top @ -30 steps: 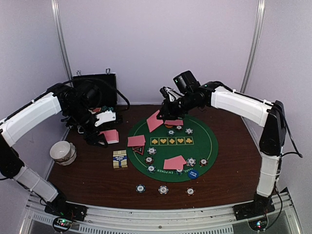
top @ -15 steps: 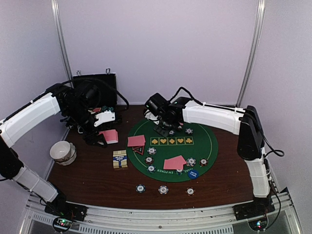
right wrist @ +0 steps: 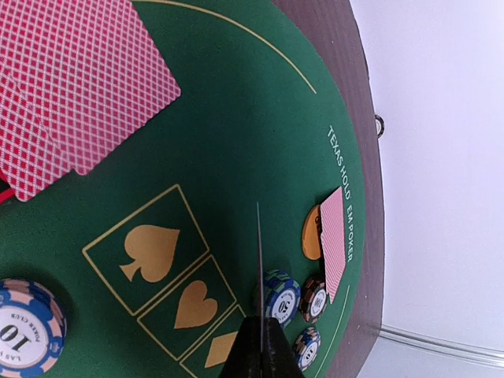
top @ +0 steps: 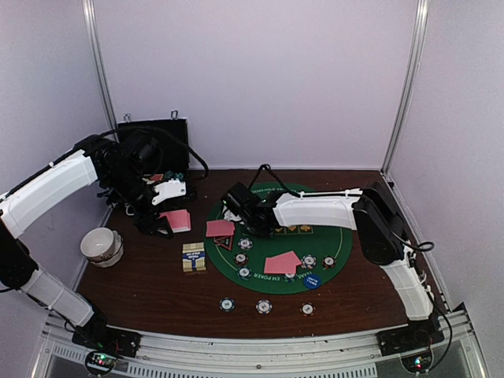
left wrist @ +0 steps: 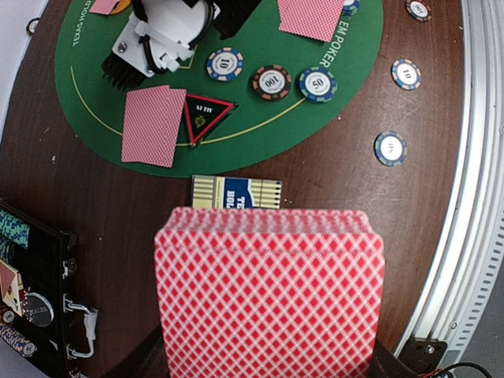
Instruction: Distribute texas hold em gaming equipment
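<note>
Swung from far rim to left side of the green mat (top: 335, 240): right jaws, pinched thin on one edge-on card (right wrist: 258, 260) just over it. Clamped in left jaws above the bench (left wrist: 71, 213): red-backed deck (left wrist: 270, 291).

An edge-on card (right wrist: 258, 260) rises from the gripper (right wrist: 260, 331) at bottom centre; pink-backed cards (right wrist: 71, 79) lie upper left on the green mat (right wrist: 236, 118).

Legible: "TEXAS HOLD EM POKER" on green mat (right wrist: 236, 118), "10" on blue-white chip (left wrist: 225, 64), "100" on brown chip (left wrist: 272, 82), "50" on teal chip (left wrist: 317, 84), "HOL" on card box (left wrist: 236, 191).
</note>
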